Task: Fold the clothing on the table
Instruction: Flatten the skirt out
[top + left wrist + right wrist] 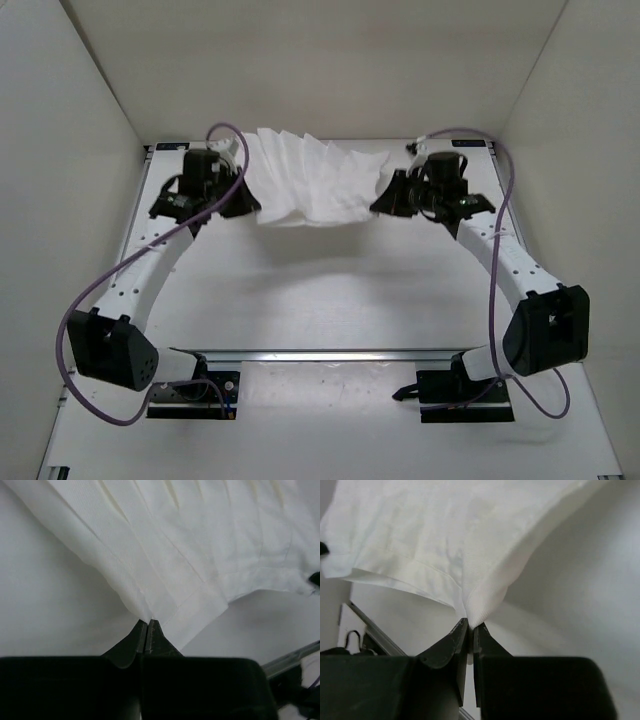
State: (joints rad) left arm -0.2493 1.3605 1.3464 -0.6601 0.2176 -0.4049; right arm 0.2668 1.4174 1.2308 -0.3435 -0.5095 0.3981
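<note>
Two wrist-view pinches, left gripper (148, 625) and right gripper (470, 625) clamped on clothing (310, 185) corners; overhead alone, its sag above table (330, 300).

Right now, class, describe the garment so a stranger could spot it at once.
Start at the far end of the white table, between the left end effector and right end effector. The white garment is stretched between them, one corner pinched in each. Its fan-like pleats set it apart from the smooth table.
</note>
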